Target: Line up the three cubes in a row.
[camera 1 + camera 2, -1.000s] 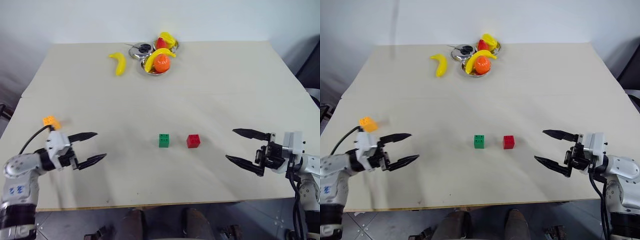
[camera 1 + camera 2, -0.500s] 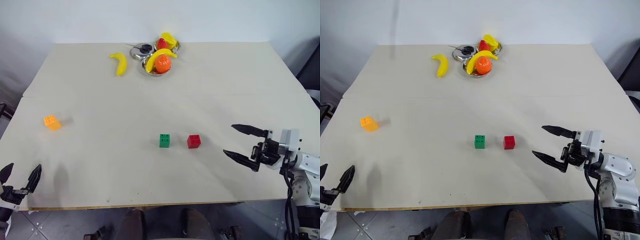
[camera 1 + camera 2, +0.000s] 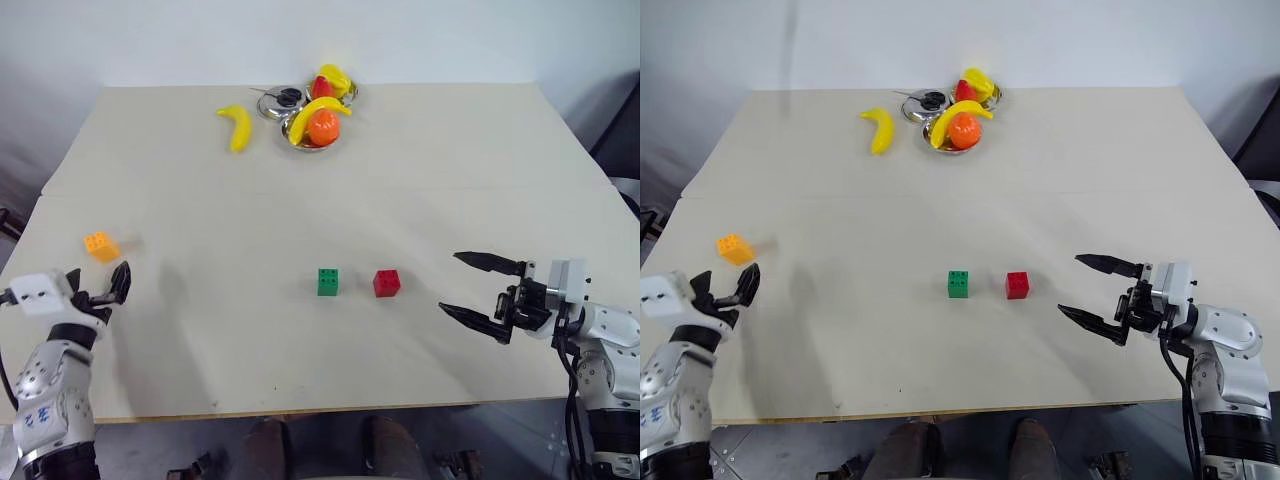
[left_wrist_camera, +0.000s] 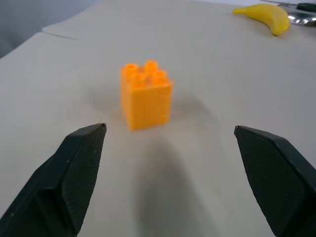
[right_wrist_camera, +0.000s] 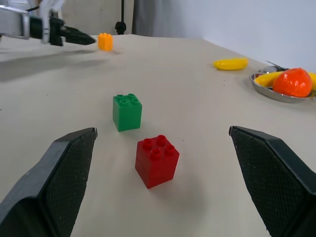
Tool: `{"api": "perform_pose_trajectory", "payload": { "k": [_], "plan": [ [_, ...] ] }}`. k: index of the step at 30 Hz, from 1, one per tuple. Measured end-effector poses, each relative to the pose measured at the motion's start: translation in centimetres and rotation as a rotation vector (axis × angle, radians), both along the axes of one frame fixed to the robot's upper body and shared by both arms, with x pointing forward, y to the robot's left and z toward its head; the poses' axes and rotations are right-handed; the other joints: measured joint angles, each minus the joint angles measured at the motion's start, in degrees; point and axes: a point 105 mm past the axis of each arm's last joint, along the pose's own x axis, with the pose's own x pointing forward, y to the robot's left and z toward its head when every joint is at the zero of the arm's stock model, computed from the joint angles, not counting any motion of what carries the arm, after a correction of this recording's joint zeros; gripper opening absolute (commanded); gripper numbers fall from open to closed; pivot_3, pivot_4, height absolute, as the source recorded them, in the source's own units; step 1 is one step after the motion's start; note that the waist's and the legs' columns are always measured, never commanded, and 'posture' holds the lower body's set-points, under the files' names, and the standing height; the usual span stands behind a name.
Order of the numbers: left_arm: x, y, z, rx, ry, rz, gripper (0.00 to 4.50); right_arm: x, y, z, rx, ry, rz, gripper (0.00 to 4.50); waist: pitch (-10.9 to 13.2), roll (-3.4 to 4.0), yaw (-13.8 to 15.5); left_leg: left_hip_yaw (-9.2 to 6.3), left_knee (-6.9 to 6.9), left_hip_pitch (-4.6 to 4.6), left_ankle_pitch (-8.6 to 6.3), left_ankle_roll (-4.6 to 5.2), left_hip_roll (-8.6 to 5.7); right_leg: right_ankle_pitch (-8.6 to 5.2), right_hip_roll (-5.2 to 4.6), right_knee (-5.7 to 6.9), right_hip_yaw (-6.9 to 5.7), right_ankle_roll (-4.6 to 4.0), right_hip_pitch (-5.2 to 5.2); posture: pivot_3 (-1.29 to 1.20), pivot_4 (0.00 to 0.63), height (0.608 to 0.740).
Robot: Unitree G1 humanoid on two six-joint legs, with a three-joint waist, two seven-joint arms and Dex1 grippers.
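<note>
- A pale table (image 3: 420, 180) is shown from above, with the three cubes resting on its surface
- The green cube (image 3: 328, 281) and the red cube (image 3: 387, 283) are placed side by side near the middle of the table's near half, close together but not touching, studs upward
- The orange-yellow cube (image 3: 100, 245) is set well apart from the other two, toward the table's left edge; in the left wrist view it (image 4: 146, 94) is seen upright, studs on top, ahead of the gap between the two fingers and untouched by them
- The left gripper (image 3: 97, 286) is held at the table's left near corner, just short of the orange-yellow cube, with its fingers spread wide and nothing between them
- The right gripper (image 3: 478, 290) is held over the table's right near side, pointed toward the red cube; its fingers are spread wide and nothing is held
- In the right wrist view the red cube (image 5: 157, 161) is framed between the open fingers, with the green cube (image 5: 127, 112) just beyond it
- At the far edge, a loose banana (image 3: 238, 126) is laid on the table beside metal bowls (image 3: 306, 139) in which an orange fruit (image 3: 325, 127) and further bananas are held
</note>
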Motion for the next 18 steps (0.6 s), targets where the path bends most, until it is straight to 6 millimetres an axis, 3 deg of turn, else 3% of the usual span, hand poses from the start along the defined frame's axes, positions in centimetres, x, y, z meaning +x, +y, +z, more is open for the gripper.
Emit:
{"api": "perform_pose_trajectory", "payload": {
  "k": [9, 18],
  "plan": [
    [3.0, 1.1, 1.8, -0.015, 0.03, 0.237, 4.37, -0.2, 0.2, -0.4, -0.001, 0.026, 0.013, 4.5, -0.01, -0.01, 0.13, 0.02, -0.01, -0.01, 0.01, -0.02, 0.0, 0.0, 0.02, -0.06, 0.0, 0.0, 0.0, 0.0, 0.15, 0.74],
    [5.7, 0.7, 0.5, -0.062, 0.08, 0.196, 4.37, -0.4, 0.3, -0.5, 0.001, 0.025, 0.001, 4.5, -0.01, -0.03, 0.35, 0.03, -0.02, -0.03, 0.01, -0.02, 0.0, 0.0, 0.04, -0.11, 0.0, 0.01, -0.01, 0.0, 0.15, 0.74]
  ]
}}
